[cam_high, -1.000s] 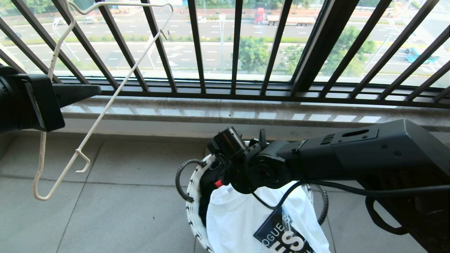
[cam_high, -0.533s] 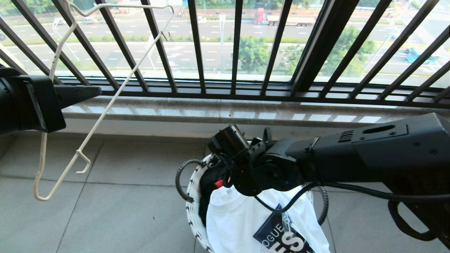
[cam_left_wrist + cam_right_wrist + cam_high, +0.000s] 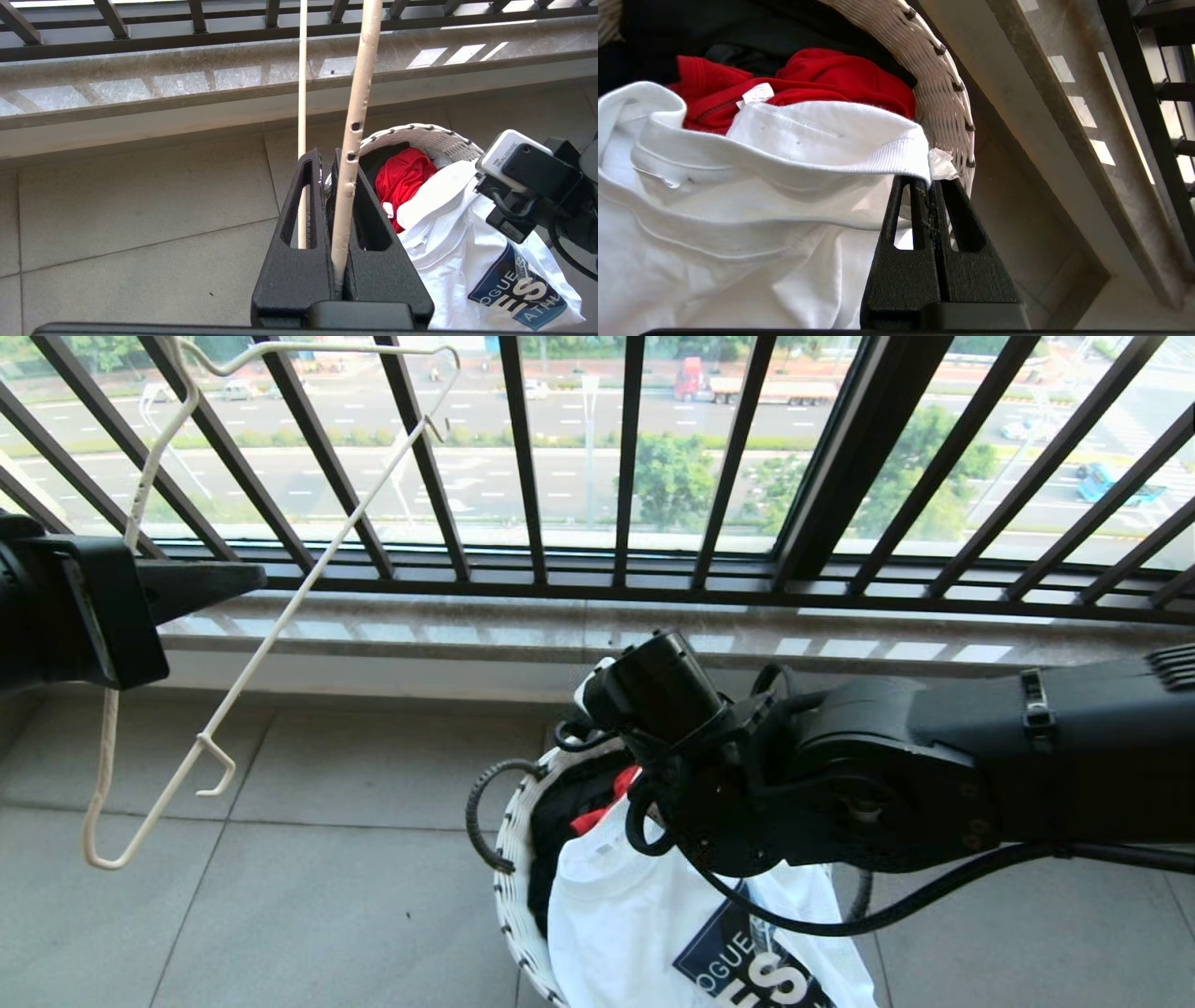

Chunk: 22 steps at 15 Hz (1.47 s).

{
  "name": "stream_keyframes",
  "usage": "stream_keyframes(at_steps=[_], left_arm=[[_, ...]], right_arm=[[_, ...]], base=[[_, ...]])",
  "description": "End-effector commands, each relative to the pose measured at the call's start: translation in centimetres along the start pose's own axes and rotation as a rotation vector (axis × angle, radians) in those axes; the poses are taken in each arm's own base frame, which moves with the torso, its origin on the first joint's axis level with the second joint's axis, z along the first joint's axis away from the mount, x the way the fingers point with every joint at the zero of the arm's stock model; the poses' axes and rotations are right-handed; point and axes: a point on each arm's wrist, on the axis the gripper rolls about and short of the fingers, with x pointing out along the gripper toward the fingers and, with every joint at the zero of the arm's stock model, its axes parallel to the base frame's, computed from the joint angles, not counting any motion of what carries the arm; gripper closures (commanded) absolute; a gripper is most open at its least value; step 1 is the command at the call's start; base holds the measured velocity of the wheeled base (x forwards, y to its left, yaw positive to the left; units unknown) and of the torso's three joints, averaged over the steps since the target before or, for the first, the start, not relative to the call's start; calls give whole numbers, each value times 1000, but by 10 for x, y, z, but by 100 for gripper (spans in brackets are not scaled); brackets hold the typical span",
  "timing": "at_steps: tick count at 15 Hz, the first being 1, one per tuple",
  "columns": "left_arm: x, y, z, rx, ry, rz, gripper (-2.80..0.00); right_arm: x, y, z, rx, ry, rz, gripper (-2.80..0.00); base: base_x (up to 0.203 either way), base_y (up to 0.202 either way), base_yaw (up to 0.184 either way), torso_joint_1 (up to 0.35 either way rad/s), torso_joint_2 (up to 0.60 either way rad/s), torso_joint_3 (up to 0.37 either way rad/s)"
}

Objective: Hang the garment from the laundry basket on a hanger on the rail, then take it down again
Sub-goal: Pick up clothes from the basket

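Right tool (image 3: 931,186) pinches the white T-shirt's collar (image 3: 859,158) to lift it from the laundry basket (image 3: 943,93); left tool (image 3: 334,224), clamped on the hanger (image 3: 271,635), holds it ready.

Pale grey square floor tiles (image 3: 308,896) run up to a low polished stone window ledge (image 3: 579,635) striped with patches of sunlight. Above it stands a black metal barred window railing (image 3: 625,457), some bars slanting. Beyond the glass lie a wide multi-lane road (image 3: 523,476), green trees (image 3: 672,476) and a red truck (image 3: 695,378), all in bright daylight.
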Motion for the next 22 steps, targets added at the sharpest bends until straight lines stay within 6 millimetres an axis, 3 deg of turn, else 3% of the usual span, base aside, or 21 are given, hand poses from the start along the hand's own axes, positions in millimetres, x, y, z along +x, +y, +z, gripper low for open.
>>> stream_keyframes(at_steps=[1,8,12,14,17,22], left_arm=[[1,0,-1,1,5,-1,0],[11,-1,-6,5,40,1,0],[17,-1,-11,19,64,0,0],[24,-1,-15,22,84,0,0],[34,-2,-20,24,117,1,0],[51,-3,-31,27,174,3,0]], right_arm=[[-19,-15,-2,103,-39,41,0],[-37,-30,-5,397,-119,210,0],[-34,-26,-7,545,-272,226,0],[-44,-34,-13,608,-363,246,0],[-52,-46,-15,671,-465,279,0],[-44,-55,-22,688,-492,295,0]], base=[[0,0,0,0,0,0],[0,0,0,0,0,0],[0,0,0,0,0,0],[0,0,0,0,0,0],[0,0,0,0,0,0],[0,0,0,0,0,0]])
